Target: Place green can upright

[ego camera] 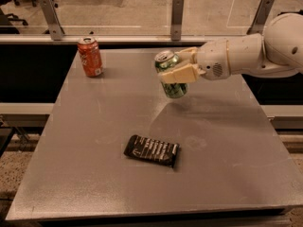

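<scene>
The green can (174, 88) has a dark green body and a silver top. It is held nearly upright, tilted slightly, a little above the grey table (113, 174) near its back middle. My gripper (179, 65) comes in from the right on a white arm and is shut on the green can, one cream finger across its front and one behind it.
An orange-red soda can (90, 56) stands upright at the table's back left. A black snack packet (152, 150) lies flat near the table's front middle. A glass barrier with metal posts (177, 13) runs behind the table's back edge.
</scene>
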Available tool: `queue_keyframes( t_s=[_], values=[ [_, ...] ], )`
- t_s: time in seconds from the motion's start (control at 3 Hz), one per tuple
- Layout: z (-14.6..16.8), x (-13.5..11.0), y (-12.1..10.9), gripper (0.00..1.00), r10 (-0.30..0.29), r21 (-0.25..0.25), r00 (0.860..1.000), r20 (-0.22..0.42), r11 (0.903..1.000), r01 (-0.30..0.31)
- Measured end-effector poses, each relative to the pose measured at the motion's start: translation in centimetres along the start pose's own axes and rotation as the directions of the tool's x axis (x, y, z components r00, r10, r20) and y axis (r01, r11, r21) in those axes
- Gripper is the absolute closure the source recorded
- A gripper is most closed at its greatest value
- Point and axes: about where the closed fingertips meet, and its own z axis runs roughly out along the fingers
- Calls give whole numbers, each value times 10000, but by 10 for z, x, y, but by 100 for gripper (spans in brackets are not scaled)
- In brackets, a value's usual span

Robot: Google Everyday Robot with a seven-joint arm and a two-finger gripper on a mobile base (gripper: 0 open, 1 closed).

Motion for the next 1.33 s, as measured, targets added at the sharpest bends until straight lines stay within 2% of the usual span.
queue_keyframes(
  t_s=[0.33, 0.67, 1.0, 1.33],
  values=[
    [1, 3, 1, 100, -56, 29, 9946, 1037, 10000, 53],
    [1, 6, 3, 100, -101, 68, 9847, 1742, 9999, 91],
    [-1, 14, 3, 82, -150, 36, 9739, 2266, 9999, 146],
    [1, 20, 3, 59, -111, -131, 9633, 2680, 9998, 152]
  ],
)
